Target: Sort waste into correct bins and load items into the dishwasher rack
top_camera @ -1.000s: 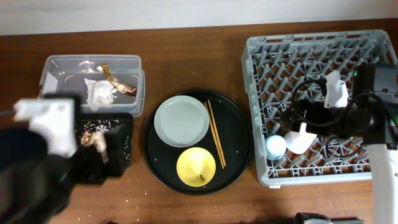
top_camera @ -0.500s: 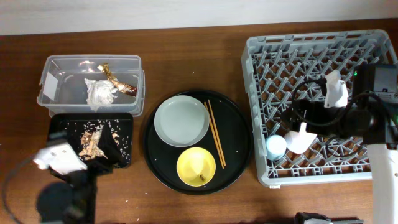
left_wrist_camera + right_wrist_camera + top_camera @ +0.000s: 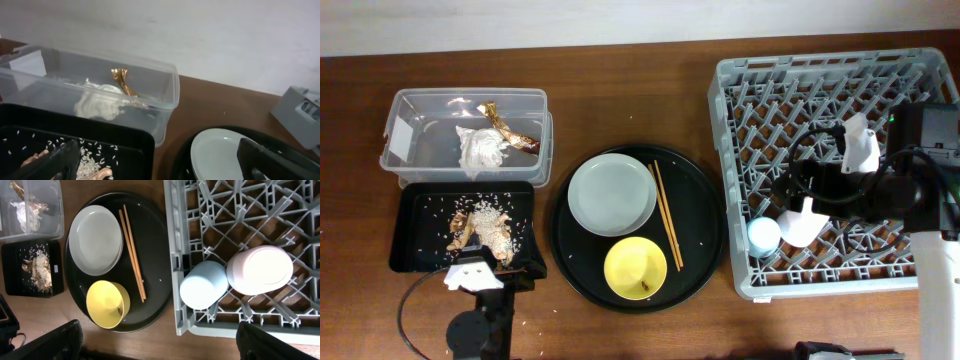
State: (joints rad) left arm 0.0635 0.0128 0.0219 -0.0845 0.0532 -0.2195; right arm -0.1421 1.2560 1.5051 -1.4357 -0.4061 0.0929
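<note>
Grey plastic rack [image 3: 740, 80] holds the blue cup [image 3: 764, 236] and the pink cup [image 3: 807, 226], side by side near its front edge. The plate [image 3: 611, 194], the chopsticks [image 3: 666, 215] and the yellow bowl [image 3: 635, 268] lie on the round black tray [image 3: 705, 230]. The napkin [image 3: 482, 148] and the wrapper [image 3: 505, 128] sit in the clear tub [image 3: 410, 100], and the rice scraps [image 3: 480, 215] are spread over the shallow black tray [image 3: 410, 255].

Both grippers are empty. The left gripper [image 3: 157, 147] has its fingers wide apart well above the near edge of the shallow tray. The right gripper [image 3: 157, 326] has its fingers spread too, high above the rack's front corner.

The nearest risk, to my eye, is on the left. That arm sits well above the tray's lip, but a careless low swing toward the plate could catch it and throw rice onto the table [image 3: 620, 90].

The plate lies flat, leaving little rim to pinch, so fingers may slide off. The chopsticks lie just beside it, and a nudge there could roll them apart.

The bowl shows a dark speck inside, possibly food. Loaded as it is, that scrap would end up in the rack.

On the right, a low pass could knock the two cups.
</note>
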